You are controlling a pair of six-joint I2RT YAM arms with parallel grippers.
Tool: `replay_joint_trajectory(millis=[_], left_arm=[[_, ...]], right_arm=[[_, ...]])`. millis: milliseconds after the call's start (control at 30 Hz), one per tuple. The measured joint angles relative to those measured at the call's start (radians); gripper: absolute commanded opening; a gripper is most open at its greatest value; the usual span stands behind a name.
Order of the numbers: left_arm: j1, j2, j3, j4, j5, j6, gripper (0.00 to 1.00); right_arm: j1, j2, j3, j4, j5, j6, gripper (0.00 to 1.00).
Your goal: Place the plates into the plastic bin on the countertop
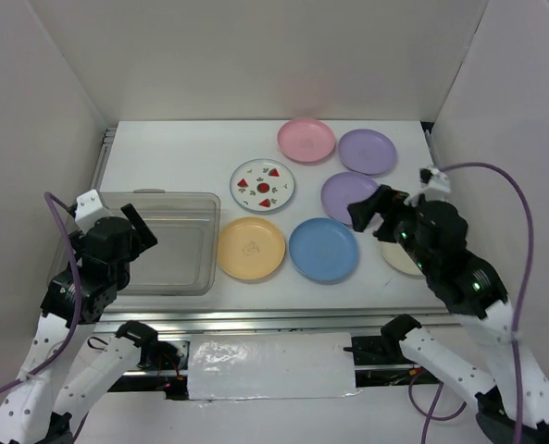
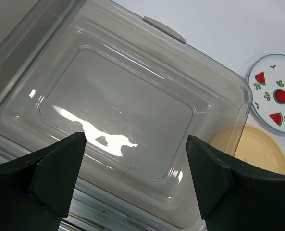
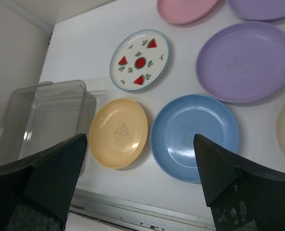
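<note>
The clear plastic bin (image 1: 163, 242) stands empty at the left of the white countertop (image 1: 172, 162). To its right lie the plates: watermelon-print (image 1: 263, 184), yellow-orange (image 1: 251, 248), blue (image 1: 323, 249), pink (image 1: 306, 140), two purple ones (image 1: 367, 151) (image 1: 341, 192) and a cream one (image 1: 399, 262), half hidden by my right arm. My left gripper (image 2: 135, 178) hovers open over the bin's (image 2: 132, 110) near rim, holding nothing. My right gripper (image 3: 140, 178) hangs open and empty above the nearer purple plate.
White walls close in the countertop at the back and on both sides. A metal rail (image 1: 255, 319) runs along the front edge. In the left wrist view the watermelon-print plate (image 2: 277, 94) and yellow-orange plate (image 2: 257, 149) lie just past the bin's right wall.
</note>
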Motion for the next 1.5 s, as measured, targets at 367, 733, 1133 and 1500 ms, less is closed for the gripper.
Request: replay_joint_trajectory(millis=[367,733,1133,1500], left_arm=[[-0.007,-0.005,0.0,0.001,0.0,0.0,0.99],[-0.006,0.032,-0.001,0.002,0.007,0.005,0.99],[-0.006,0.031,-0.002,0.024,0.06,0.037,0.99],[-0.006,0.031,-0.002,0.029,0.084,0.058,0.99]], right_arm=[[-0.014,0.786,0.133,0.265,-0.168,0.112,1.0],[-0.076,1.259,0.373,0.311,-0.199,0.179,0.95],[-0.135,1.442,0.427,0.346,-0.291,0.212,0.84],[-0.149,1.571,0.592,0.304,-0.34,0.237,0.31]])
